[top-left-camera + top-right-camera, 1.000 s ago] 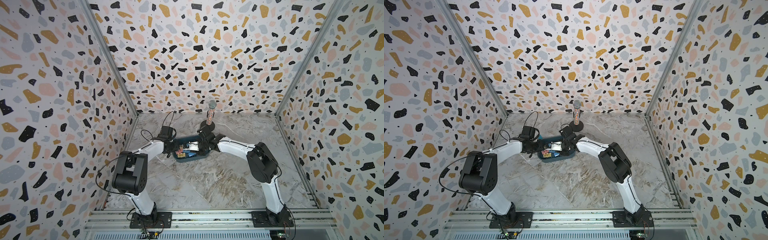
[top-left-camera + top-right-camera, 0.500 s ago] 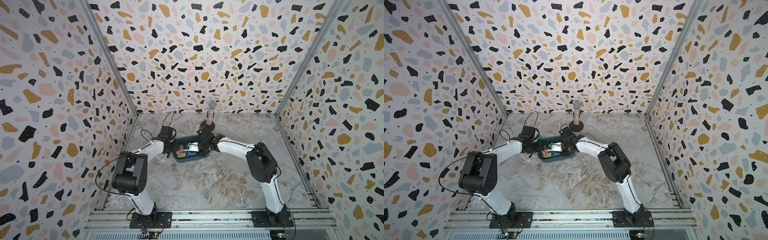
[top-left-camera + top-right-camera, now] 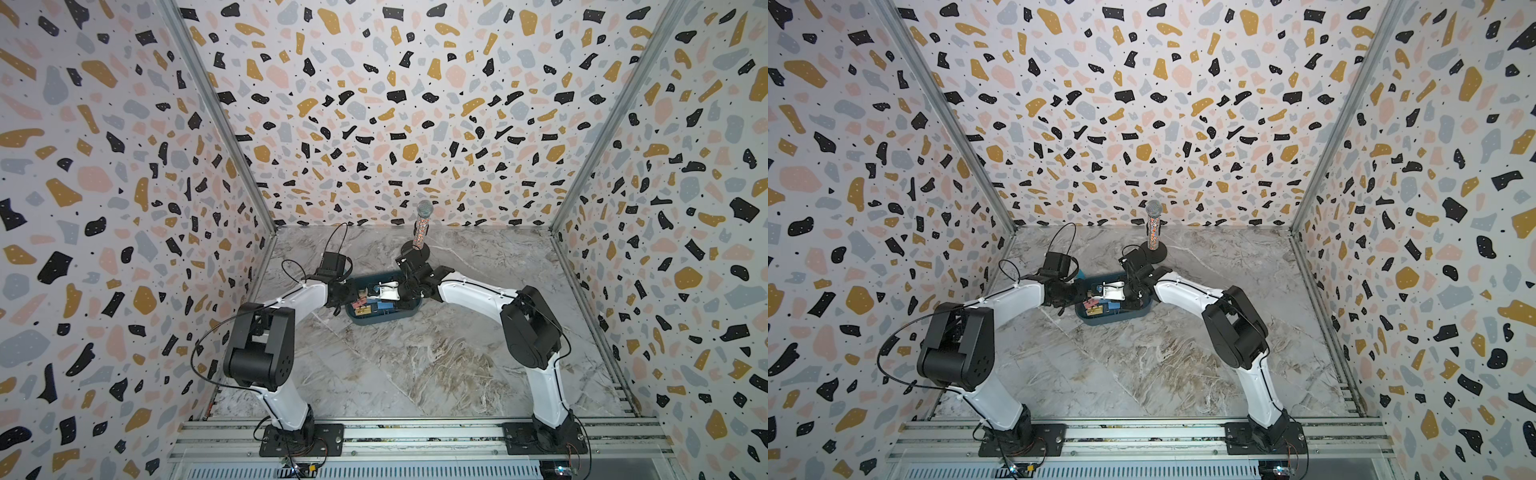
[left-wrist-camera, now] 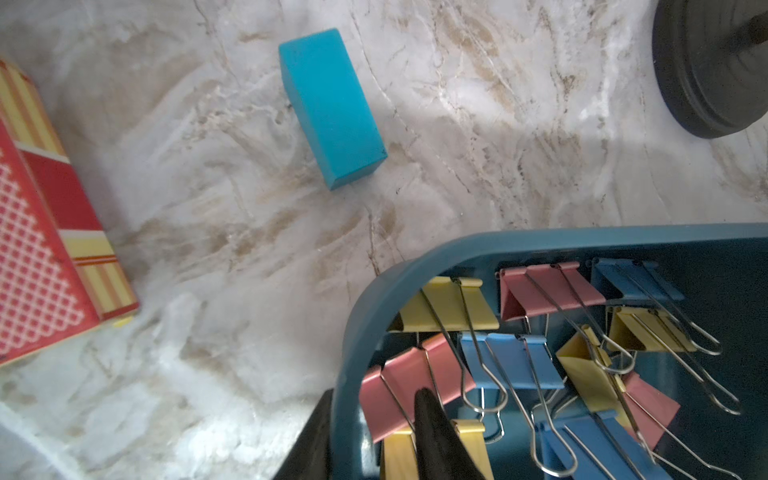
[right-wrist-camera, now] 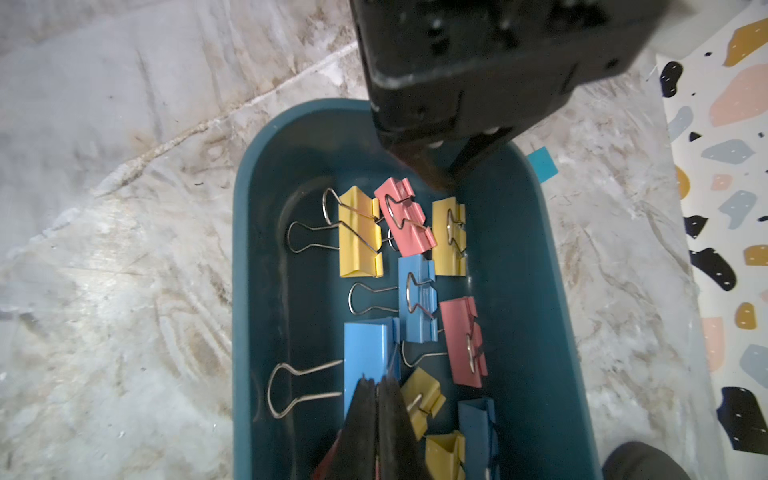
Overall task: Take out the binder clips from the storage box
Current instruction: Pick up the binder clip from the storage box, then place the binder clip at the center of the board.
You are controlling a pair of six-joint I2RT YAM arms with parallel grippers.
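Left arm: the left gripper (image 4: 374, 392) sits at the left end of the storage box (image 4: 540, 241). One black finger (image 4: 432, 432) is inside the wall and the other is outside it. The jaws are part open and not gripping the wall itself.

Marble table (image 4: 208, 208), seen from the left wrist: a red and yellow patterned carton (image 4: 41, 270) and a bright teal block (image 4: 330, 108) lie flat, well apart from each other. Neither touches the box.

Centre: the box is dark teal and low-walled, and rests on the table between the two arms in both top views (image 3: 384, 319). The binder clips (image 5: 417, 299) are blue, pink and yellow with silver wire handles. Those in view lie loose on the box floor, several overlapping.

Right arm: the right gripper (image 5: 377, 380) reaches into the box from its right end. Its fingers are pressed together with barely a seam between them. The tips are down at the near edge of a large blue clip (image 5: 368, 349). I cannot tell whether any wire or edge is caught between them.

Behind the right wrist: a microphone (image 3: 423, 216) stands upright on a black round base (image 4: 706, 70). It is near the back wall and just beyond the box.
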